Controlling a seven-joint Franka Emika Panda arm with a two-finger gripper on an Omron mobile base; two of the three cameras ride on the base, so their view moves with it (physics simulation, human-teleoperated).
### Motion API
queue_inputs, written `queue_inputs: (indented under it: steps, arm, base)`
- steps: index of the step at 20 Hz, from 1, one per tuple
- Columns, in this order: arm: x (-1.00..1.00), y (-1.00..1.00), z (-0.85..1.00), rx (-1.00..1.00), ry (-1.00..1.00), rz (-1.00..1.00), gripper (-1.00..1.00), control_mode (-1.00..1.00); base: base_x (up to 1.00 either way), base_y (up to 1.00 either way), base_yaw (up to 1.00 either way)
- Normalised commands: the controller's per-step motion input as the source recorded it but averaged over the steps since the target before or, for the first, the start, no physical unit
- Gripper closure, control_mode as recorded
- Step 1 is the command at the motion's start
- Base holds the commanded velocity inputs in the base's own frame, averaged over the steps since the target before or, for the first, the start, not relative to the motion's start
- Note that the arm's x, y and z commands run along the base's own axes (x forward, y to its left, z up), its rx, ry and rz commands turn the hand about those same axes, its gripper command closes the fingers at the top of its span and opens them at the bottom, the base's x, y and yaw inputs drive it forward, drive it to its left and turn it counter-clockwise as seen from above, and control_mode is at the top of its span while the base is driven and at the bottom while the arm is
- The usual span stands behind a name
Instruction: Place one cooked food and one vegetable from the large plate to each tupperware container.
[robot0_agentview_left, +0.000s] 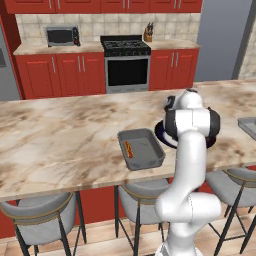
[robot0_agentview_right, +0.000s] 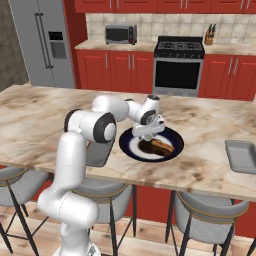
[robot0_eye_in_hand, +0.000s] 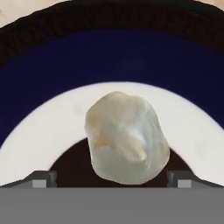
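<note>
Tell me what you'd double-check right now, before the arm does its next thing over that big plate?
1. Gripper above the large plate: ok.
2. Pale lumpy food piece centred between the finger tips in the hand view: ok.
3. Fingers closed on that piece: no.
4. Near tupperware container has room; it holds one small orange item: ok.
5. Second tupperware container ready at the counter's right: ok.
6. Hot dog on the plate clear of the gripper: ok.
</note>
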Motion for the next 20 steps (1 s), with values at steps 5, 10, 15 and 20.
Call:
queue_inputs:
  steps: [5,10,15,20]
  arm:
    - [0.16,0.0,-0.18,0.01,-0.04,0.1,-1.0,-1.0]
    - [0.24,0.0,-0.17,0.01,-0.04,0.08,-1.0,-1.0]
    - [0.02,0.3,-0.29,0.02,-0.06,0.06,1.0,-1.0]
    - [-0.6,0.09,-0.02,0.04,-0.16,0.0,1.0,-1.0]
  base:
    - [0.0,0.0,0.0]
    - [0.0,0.0,0.0]
    - [0.0,0.0,0.0]
    - [0.0,0.0,0.0]
